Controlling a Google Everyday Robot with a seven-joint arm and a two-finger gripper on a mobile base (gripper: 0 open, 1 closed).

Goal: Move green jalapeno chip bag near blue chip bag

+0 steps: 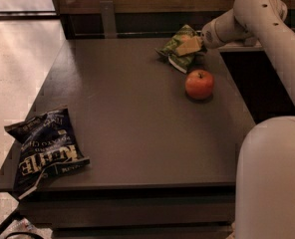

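The green jalapeno chip bag [176, 51] lies crumpled at the far right of the dark table [132, 113], its white edge toward me. My gripper [191, 47] reaches in from the right and sits on top of the bag, one tan finger [188, 47] lying across it. The blue chip bag [44, 145], navy with white "Kettle" lettering, lies at the table's near left corner, far from the green bag.
A red apple [199, 83] stands just in front of the green bag, near the table's right edge. My white arm [272, 39] arcs over the right side. A dark gap lies right of the table, pale floor to the left.
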